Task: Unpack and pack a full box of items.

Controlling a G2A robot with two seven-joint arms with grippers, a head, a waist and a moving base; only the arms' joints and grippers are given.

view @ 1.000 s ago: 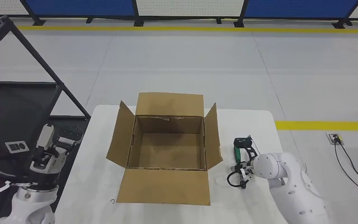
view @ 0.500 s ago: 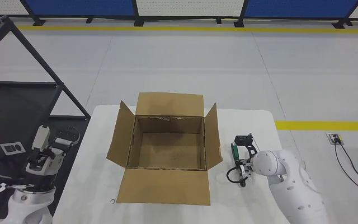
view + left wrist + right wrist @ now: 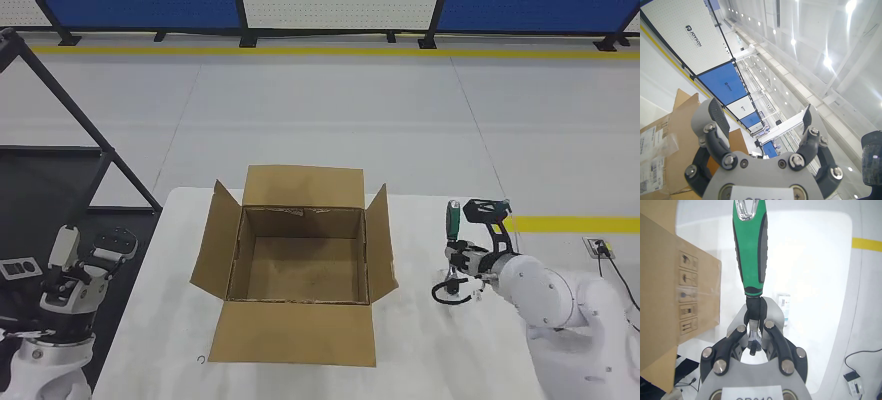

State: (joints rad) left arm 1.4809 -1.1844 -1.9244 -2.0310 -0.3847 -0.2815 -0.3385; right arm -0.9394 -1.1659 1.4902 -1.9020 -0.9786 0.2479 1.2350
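Note:
An open cardboard box (image 3: 300, 265) stands mid-table with its flaps spread and a bare cardboard floor showing inside. My right gripper (image 3: 458, 255) hovers over the table to the right of the box, shut on the metal shank of a green-and-grey-handled tool (image 3: 453, 220). In the right wrist view the tool (image 3: 751, 255) points away from the gripper (image 3: 754, 323), and the chrome fork at its far end is visible. My left gripper (image 3: 762, 113) is open and empty, tilted up toward the ceiling. It sits off the table's left edge (image 3: 70, 270), with the box (image 3: 662, 142) beside it.
A small white bottle (image 3: 784, 308) lies on the white table (image 3: 810, 275) beneath the right gripper, right of the box flap (image 3: 677, 279). A tiny dark hook (image 3: 201, 360) lies near the table's front left. A black frame (image 3: 60, 130) stands at far left.
The right arm has carried the green-handled tool away from the box's right flap, rightward and toward the table's far side. The left arm has barely moved.

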